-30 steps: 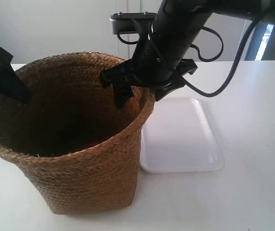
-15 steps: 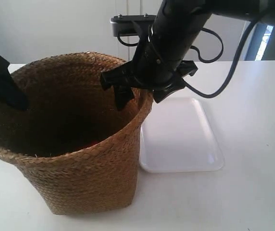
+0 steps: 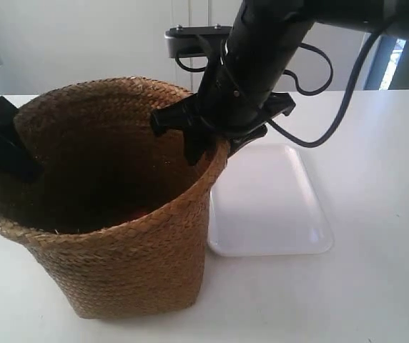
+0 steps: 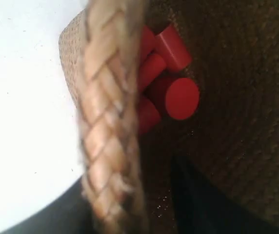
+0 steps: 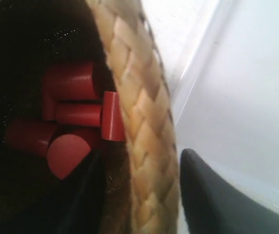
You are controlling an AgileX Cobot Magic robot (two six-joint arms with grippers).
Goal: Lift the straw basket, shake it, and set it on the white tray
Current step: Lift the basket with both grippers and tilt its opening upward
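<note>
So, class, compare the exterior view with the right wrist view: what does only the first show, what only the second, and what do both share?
Only the exterior view: the whole straw basket, the right arm, the left arm and nearly all of the white tray. Only the right wrist view: separate red cylinders on the basket floor. Both: the basket's rim with the tray beside it.
</note>
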